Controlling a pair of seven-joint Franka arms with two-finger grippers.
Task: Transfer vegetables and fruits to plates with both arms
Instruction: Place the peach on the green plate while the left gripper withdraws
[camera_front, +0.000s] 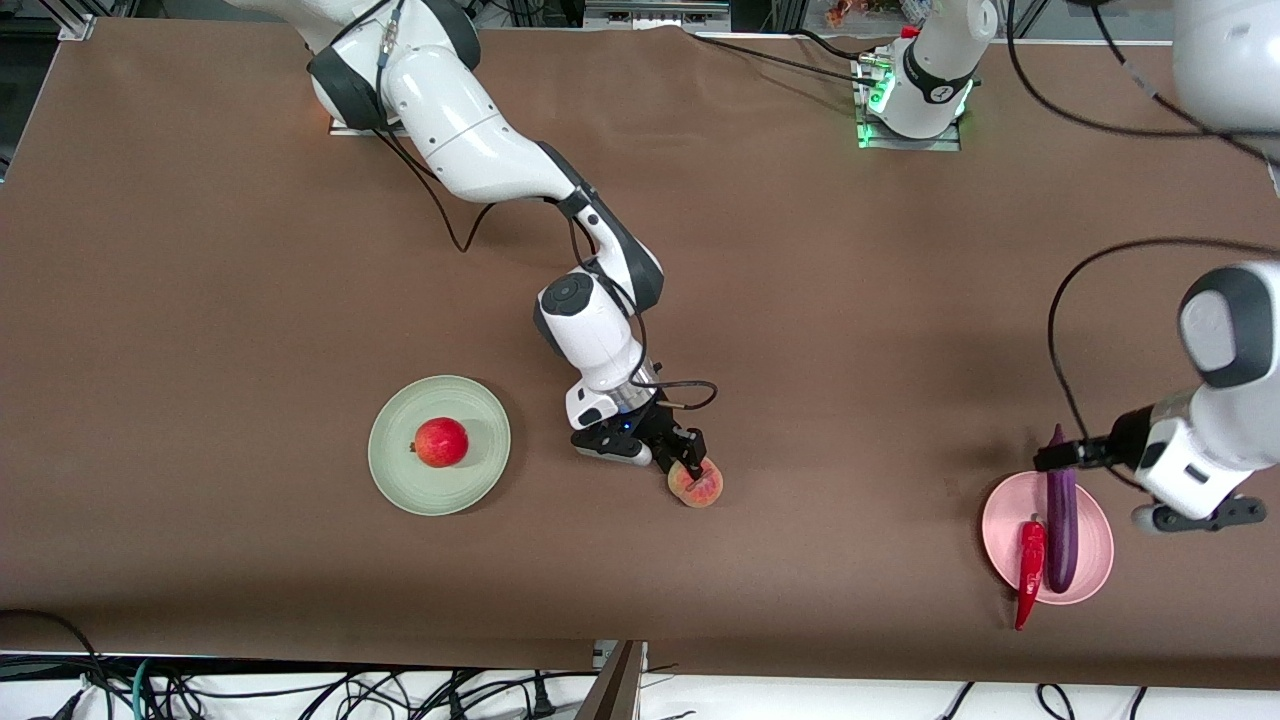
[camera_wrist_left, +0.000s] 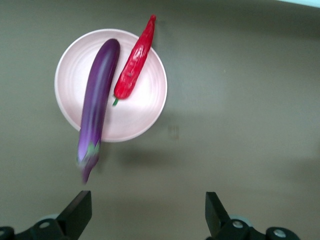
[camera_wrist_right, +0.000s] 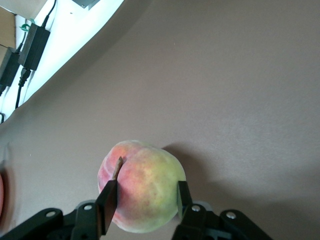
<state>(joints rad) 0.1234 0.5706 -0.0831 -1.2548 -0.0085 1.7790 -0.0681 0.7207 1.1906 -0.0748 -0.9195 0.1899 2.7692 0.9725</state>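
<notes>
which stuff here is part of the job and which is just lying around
Part of the job:
- peach, in the right gripper
- apple on the green plate
- eggplant and chili on the pink plate
- left gripper, open above them

Lying about:
- cables along the table edge nearest the front camera

Two plates filled, one peach in the right gripper's fingers

The right gripper straddles the peach on the table; the apple sits on the green plate beside it, toward the right arm's end. Eggplant and chili lie on the pink plate near the left arm.
</notes>
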